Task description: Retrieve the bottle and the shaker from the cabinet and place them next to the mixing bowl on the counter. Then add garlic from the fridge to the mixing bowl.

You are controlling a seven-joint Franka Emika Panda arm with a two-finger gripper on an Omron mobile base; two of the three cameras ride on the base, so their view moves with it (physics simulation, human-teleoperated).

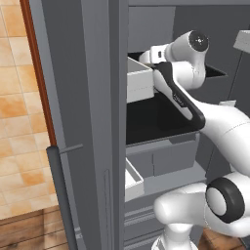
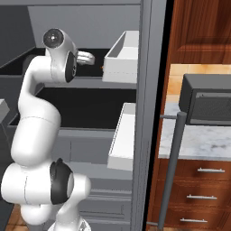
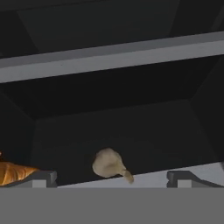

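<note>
Hand view looking into the fridge (image 1: 93, 122), straight at the garlic (image 3: 109, 163) lying on a dark shelf (image 3: 131, 135). Sitting just in front of the gripper (image 3: 111, 177), between its two finger tips (image 3: 41, 178) and close to them, but not touching them yet. Standing wide apart, holding nothing. Lying off to one side of the garlic, something orange (image 3: 13, 173), too cut off to name.

Reaching deep inside the fridge on the upper shelf, past the white drawers (image 2: 122, 56), as seen from both base views. Standing open, with the long handle (image 2: 173, 167) out in front.

Working on the last part of the job, by the look of it: getting the garlic. Still needing to grab it, lift it out, carry it to the bowl and drop it in. Cannot tell about the bottle and shaker from here.
</note>
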